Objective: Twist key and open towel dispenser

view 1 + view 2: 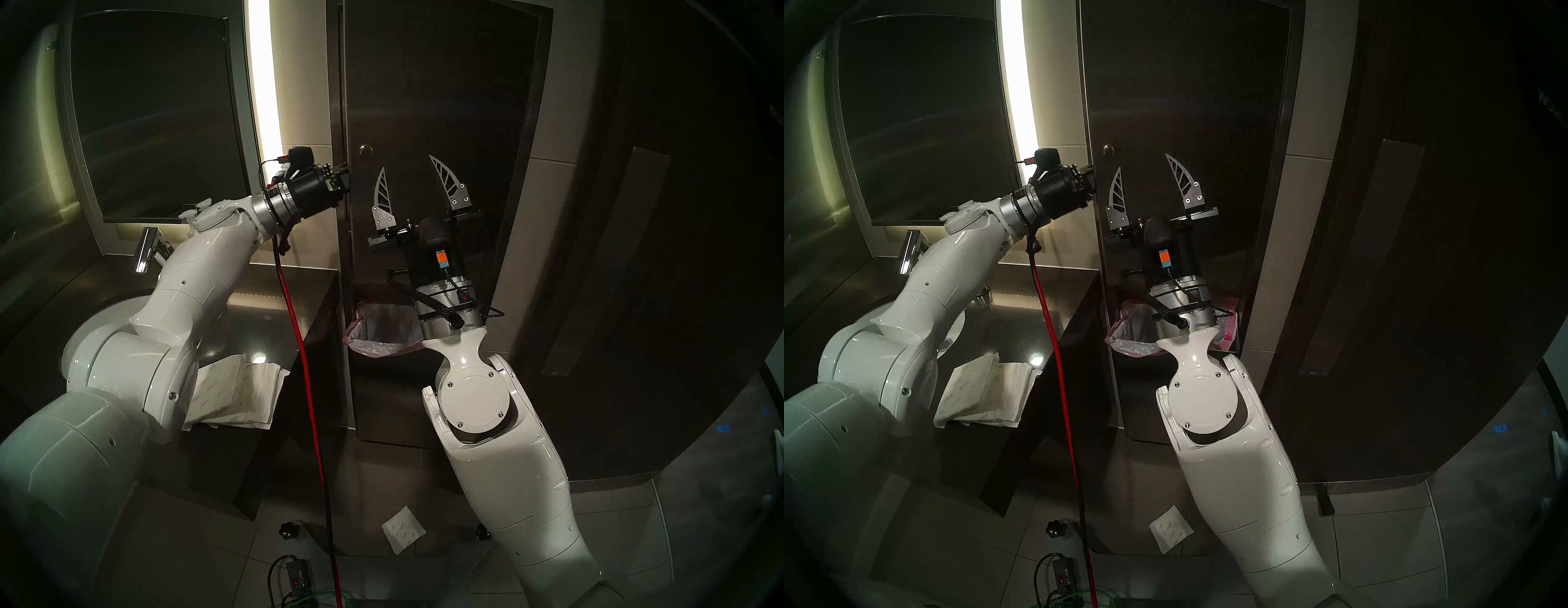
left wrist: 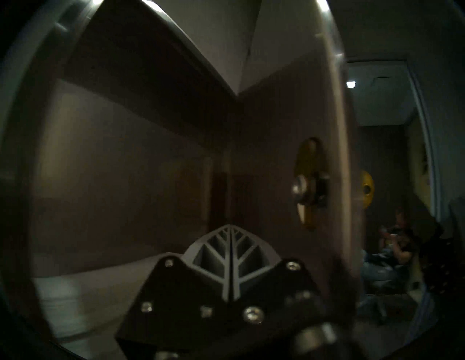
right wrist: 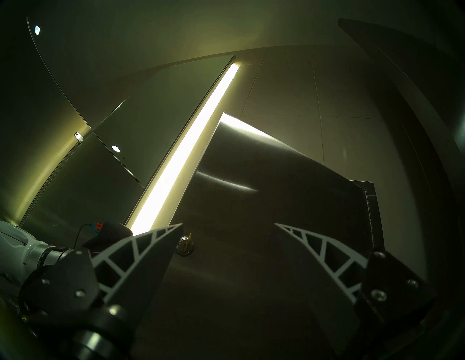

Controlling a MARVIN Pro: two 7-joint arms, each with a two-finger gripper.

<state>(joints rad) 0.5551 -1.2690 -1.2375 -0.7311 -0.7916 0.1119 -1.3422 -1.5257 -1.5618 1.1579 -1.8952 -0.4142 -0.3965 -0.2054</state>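
I am looking at the tall brushed stainless steel towel dispenser (image 1: 428, 106) filling the upper middle of the head view, its door standing slightly ajar. The tiny brassy key (image 3: 189, 237) is sitting in the round lock (image 1: 365, 149) near the door's left edge. My left gripper (image 2: 230, 241), fingers pressed together and empty, is pointing at that edge just below the lock. My right gripper (image 1: 413, 180), fingers spread apart, is hovering before the door panel.

Head pair looks down; wrist views close, all share towel dispenser (image 1: 428, 106) door
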